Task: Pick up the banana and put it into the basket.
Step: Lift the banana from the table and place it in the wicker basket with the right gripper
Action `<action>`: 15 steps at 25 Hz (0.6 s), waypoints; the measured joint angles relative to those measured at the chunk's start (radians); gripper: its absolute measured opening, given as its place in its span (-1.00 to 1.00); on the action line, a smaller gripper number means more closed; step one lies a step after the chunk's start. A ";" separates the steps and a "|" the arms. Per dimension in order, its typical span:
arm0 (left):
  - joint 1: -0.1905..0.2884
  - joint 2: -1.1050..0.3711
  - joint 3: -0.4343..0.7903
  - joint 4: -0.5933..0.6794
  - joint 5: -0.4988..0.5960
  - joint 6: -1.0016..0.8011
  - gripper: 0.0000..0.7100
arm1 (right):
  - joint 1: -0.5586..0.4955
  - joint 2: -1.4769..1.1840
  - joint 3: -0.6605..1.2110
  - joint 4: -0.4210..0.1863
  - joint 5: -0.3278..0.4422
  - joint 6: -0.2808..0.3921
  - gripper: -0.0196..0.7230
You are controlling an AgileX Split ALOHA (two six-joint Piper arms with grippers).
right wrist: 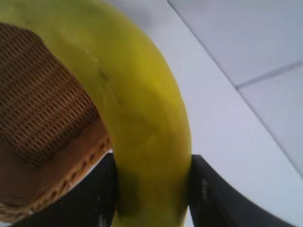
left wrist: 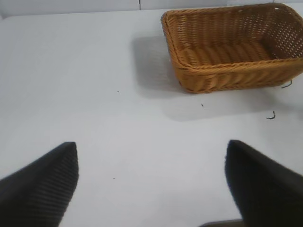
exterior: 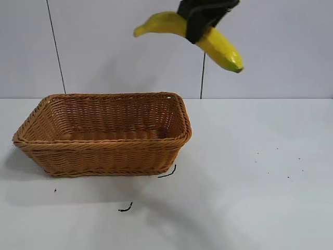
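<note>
My right gripper (exterior: 200, 23), fingers clamped on the banana (exterior: 221, 48) at mid-length, holds it high above the table (exterior: 260, 182), over the basket's (exterior: 104, 151) right end. My left gripper (left wrist: 151, 189), fingers spread and empty, hangs low over the table, well apart. Risk: released here, the long fruit may strike the braided rim and tumble outside.

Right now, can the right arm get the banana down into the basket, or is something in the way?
Probably yes. The right gripper holds the banana high in the air, above the basket's right end. The basket's open top shows nothing inside, and the left gripper hovers open, away from it.
</note>
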 joint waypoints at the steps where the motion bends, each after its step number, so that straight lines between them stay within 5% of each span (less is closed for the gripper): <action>1: 0.000 0.000 0.000 0.000 0.000 0.000 0.79 | 0.014 0.023 0.000 -0.005 -0.021 -0.001 -0.17; 15: 0.000 0.000 0.000 0.000 0.000 0.000 0.79 | 0.025 0.213 0.000 -0.019 -0.126 -0.003 -0.17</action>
